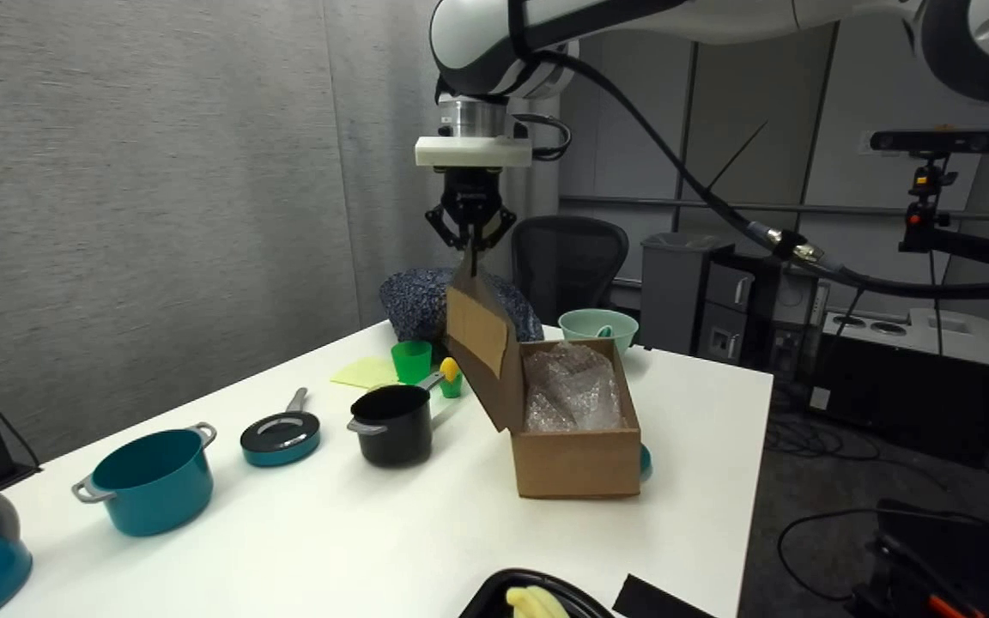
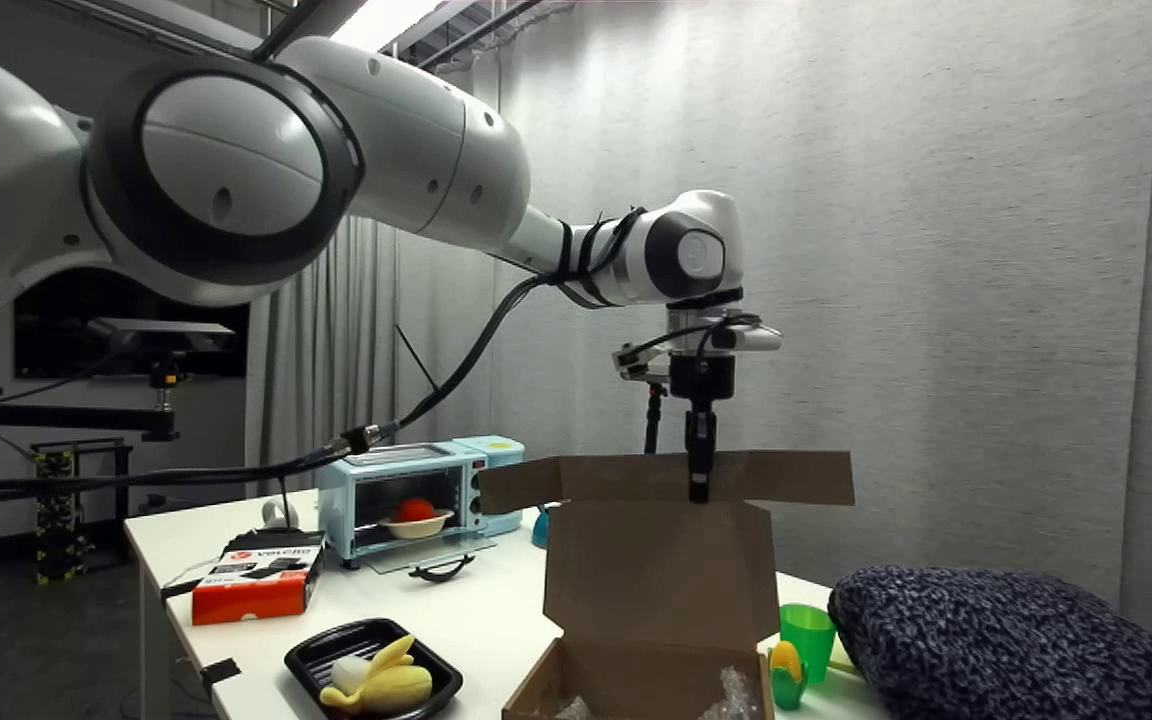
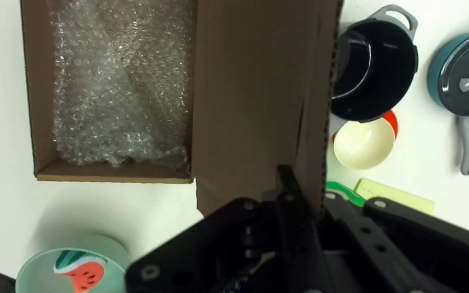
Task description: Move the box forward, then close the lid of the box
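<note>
We see the brown cardboard box (image 1: 576,465) sitting upright and open on the white table (image 1: 700,429), bubble wrap (image 3: 120,89) inside; its lid (image 2: 661,570), hinged along one side, stands raised and leans outward from the opening.

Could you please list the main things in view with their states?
Brown rectangular cardboard box: open, clear bubble wrap inside
Brown cardboard lid: raised, not closed
Black gripper: shut on the lid's edge
Pale blue toaster oven: glass door lowered
Teal two-handled pot: uncovered
Black round pot: uncovered
Black shallow tray: holding a yellow banana
</note>
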{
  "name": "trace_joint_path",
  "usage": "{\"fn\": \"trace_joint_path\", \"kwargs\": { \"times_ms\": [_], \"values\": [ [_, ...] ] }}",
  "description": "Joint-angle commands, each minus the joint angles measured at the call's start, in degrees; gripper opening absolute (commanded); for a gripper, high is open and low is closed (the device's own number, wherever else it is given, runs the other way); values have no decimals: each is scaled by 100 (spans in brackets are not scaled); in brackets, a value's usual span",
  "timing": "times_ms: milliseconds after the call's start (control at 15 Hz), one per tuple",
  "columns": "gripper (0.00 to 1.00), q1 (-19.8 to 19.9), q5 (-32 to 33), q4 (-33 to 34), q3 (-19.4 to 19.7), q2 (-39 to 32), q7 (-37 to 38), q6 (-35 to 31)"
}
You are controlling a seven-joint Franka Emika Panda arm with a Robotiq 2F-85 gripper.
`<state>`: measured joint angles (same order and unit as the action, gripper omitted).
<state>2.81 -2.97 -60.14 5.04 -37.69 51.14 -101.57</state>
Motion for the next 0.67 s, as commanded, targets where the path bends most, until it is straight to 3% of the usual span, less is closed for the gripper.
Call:
{"fn": "trace_joint_path", "kwargs": {
  "times_ms": [0, 67, 133, 600],
  "values": [
    [1, -59, 282, -904, 91, 636, -150, -863],
    [1, -15, 224, -1016, 51, 699, -110, -1015],
    [4, -6, 178, -472, 23, 332, -23, -652],
    [4, -48, 136, -765, 93, 521, -46, -862]
  ]
}}
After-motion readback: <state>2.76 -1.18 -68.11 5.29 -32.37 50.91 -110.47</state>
